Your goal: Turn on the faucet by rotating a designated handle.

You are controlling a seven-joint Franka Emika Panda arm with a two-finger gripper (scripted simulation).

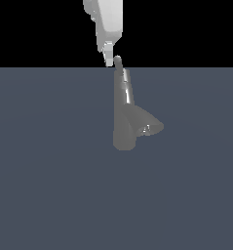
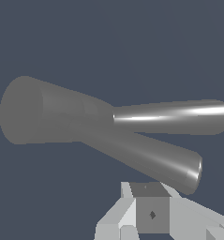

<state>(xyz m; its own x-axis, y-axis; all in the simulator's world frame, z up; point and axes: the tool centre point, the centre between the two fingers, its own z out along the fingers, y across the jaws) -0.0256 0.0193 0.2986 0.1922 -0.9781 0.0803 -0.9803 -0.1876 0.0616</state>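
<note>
Evidently contact is barely made: the gripper [image 1: 108, 58] sits just beside the handle [image 1: 118, 62] atop the faucet [image 1: 124, 128]. Whether its fingers are open is unclear. Rotation seemingly remains.

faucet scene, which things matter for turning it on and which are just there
Part of the job:
- faucet, grey metal body with a cone spout
- handle, thin rod at its top end
- claw, close beside the handle tip

Just there:
- grey floor; nothing else is lying about

faucet [image 1: 124, 128]: glossy grey metal | handle [image 1: 124, 84]: polished metal | floor [image 1: 49, 185]: matt
</note>
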